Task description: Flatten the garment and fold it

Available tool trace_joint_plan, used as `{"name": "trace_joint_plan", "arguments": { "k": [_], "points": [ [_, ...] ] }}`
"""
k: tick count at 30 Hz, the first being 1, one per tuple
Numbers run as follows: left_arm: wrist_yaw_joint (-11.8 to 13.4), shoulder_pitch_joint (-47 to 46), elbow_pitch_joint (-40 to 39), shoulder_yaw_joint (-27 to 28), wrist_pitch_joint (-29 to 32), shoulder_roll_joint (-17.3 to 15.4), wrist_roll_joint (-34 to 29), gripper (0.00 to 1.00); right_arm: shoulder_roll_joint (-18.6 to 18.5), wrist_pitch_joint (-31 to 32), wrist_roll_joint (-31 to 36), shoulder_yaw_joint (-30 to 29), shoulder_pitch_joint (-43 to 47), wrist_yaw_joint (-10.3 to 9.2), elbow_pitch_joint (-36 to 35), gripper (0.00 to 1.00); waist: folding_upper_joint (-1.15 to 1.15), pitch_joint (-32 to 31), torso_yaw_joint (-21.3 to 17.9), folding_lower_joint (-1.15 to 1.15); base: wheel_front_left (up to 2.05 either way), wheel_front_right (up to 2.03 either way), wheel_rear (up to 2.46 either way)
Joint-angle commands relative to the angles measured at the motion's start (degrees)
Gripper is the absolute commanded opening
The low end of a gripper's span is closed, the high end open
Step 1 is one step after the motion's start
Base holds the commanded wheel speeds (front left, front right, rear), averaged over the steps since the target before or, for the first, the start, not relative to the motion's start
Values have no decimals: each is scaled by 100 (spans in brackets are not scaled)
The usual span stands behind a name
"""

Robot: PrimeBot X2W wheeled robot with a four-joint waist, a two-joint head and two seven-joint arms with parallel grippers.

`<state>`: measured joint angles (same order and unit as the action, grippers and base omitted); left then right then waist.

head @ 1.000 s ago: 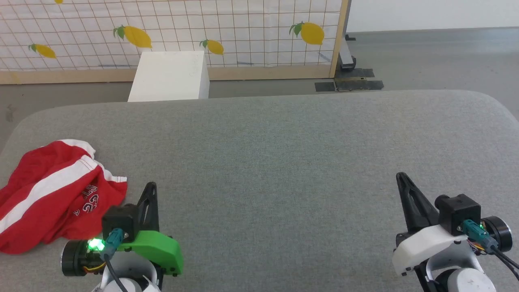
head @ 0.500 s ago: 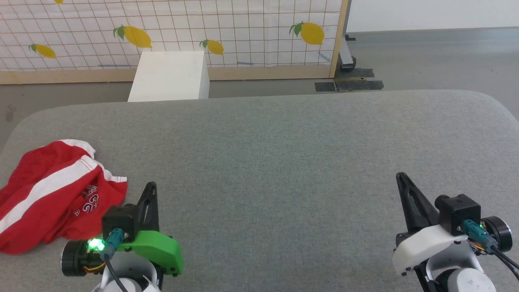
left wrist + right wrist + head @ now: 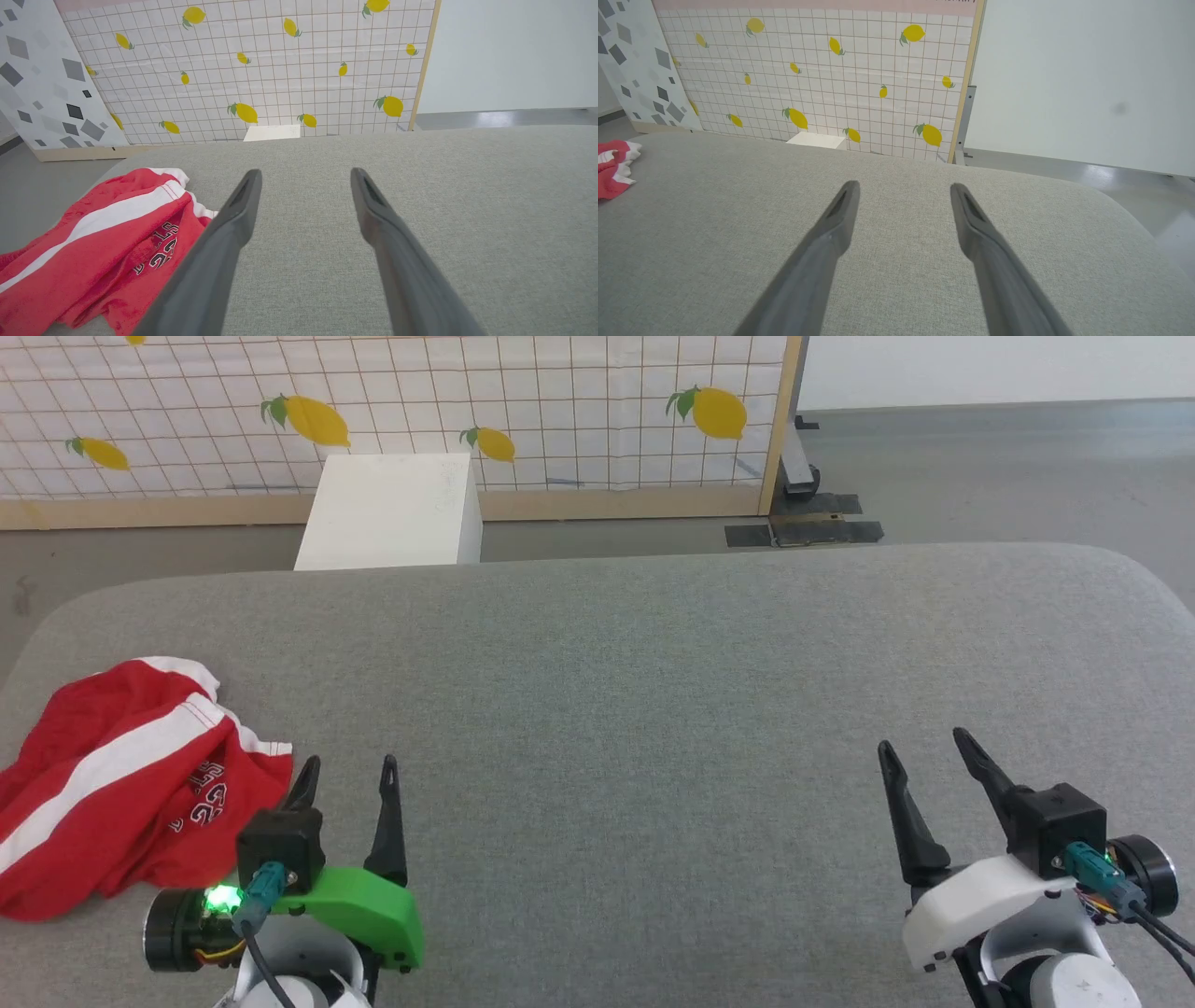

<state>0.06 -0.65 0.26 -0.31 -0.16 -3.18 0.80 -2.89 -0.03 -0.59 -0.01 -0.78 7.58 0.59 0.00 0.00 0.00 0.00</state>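
The red shorts [image 3: 121, 784] lie crumpled in a heap at the left end of the grey padded counter [image 3: 653, 653]. A white side stripe faces up and the printed lettering shows on 1 leg. The left gripper [image 3: 347, 763] is just beside the heap's right edge, its 2 fingers [image 3: 233, 224] spread apart and holding nothing. The right gripper [image 3: 920, 739] is well apart from the shorts, over bare counter at the right, its fingers likewise apart and empty. Behind the counter stand a white box [image 3: 392, 513] and a lemon-print screen [image 3: 560, 411].
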Motion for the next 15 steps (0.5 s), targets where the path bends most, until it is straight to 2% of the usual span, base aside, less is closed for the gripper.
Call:
{"name": "trace_joint_plan", "arguments": {
  "k": [1, 15],
  "points": [
    [3, 15, 30, -4, -52, 1, 23, 100, 0, -59, -75, 5, 17, 0, 44, 100, 0, 0, 0, 0, 0, 0, 0],
    [12, 31, 154, -41, -219, 4, 132, 100, 0, -225, -293, 14, 39, -1, 210, 100, 0, 8, 51, 0, 0, 0, 0]
  ]
}}
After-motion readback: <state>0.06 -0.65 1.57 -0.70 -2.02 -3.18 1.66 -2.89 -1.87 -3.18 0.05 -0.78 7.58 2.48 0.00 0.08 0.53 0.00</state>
